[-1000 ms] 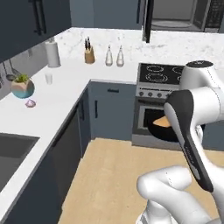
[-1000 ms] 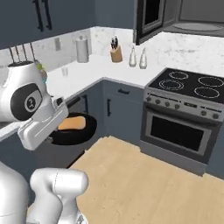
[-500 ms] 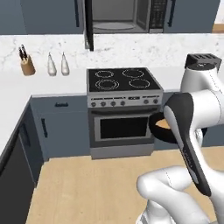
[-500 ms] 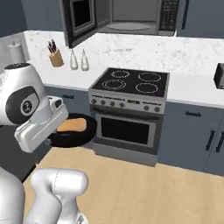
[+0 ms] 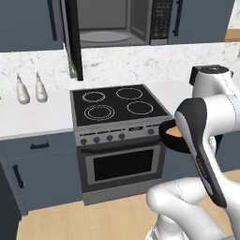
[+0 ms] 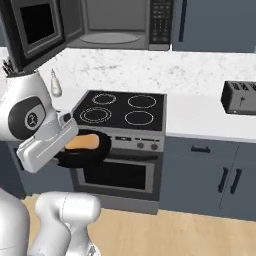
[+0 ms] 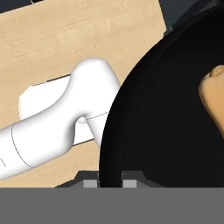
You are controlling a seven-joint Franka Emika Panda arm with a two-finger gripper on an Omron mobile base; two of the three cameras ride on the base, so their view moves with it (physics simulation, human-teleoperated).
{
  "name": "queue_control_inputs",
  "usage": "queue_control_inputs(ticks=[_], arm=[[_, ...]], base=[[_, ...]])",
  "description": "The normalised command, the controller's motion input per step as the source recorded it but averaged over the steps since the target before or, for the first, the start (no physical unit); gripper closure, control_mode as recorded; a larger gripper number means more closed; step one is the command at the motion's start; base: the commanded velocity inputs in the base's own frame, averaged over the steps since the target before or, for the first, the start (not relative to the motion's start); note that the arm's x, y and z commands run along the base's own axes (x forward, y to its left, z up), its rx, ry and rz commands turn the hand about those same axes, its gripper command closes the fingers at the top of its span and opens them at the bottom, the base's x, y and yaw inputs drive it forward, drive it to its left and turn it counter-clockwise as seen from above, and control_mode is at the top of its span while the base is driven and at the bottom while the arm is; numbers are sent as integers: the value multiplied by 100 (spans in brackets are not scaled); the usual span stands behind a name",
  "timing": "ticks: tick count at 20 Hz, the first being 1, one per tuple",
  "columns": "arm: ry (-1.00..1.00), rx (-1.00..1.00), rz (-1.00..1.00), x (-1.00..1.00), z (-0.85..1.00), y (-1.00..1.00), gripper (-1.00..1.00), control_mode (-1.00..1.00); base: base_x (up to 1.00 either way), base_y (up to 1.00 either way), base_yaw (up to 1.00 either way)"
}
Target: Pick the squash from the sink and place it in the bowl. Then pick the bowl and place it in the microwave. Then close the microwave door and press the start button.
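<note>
Squash (image 6: 82, 142) lies in the bowl (image 6: 97, 152), which the arm carries in front of the stove (image 6: 120, 112), below the microwave (image 6: 117, 22). Its door (image 6: 35, 30) stands open to the left. In the hand view the claw (image 7: 110, 183) pinches the bowl's rim, its tips mostly cut off at the bottom. The arm hides much of the bowl from both base views.
</note>
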Motion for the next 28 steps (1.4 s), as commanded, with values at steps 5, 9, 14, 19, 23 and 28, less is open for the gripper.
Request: queue_control_inputs(ticks=[5, 9, 14, 19, 23, 28], arm=[[0, 0, 0, 0, 0, 0, 100, 100], [0, 0, 0, 0, 0, 0, 100, 100], [0, 0, 0, 0, 0, 0, 100, 100], [0, 0, 0, 0, 0, 0, 100, 100], [0, 0, 0, 0, 0, 0, 100, 100], [-13, 1, 6, -1, 33, 1, 100, -100]], base=[[84, 32, -14], [72, 35, -1], [53, 17, 4], [71, 18, 4], [51, 22, 8], [8, 5, 8]])
